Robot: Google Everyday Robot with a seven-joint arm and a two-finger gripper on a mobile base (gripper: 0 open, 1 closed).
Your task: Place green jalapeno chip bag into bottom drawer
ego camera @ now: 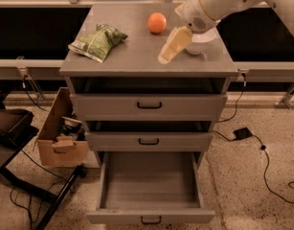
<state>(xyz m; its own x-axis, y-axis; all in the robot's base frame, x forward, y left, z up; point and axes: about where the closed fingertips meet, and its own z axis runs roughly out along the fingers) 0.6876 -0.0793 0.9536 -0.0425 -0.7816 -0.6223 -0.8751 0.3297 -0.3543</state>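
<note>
The green jalapeno chip bag point(97, 42) lies on the left part of the grey cabinet top point(137, 61). The bottom drawer point(150, 185) is pulled out, its plain grey inside showing, with a small black handle at the front. My gripper point(171, 47) hangs from the white arm over the right middle of the cabinet top, to the right of the bag and apart from it, just below the orange point(156, 22). It holds nothing that I can see.
A white bowl point(200, 43) sits at the right of the top, partly behind the arm. Two shut drawers point(149, 105) are above the open one. A cardboard box point(60, 138) with clutter stands on the floor at left. Cables run across the floor at right.
</note>
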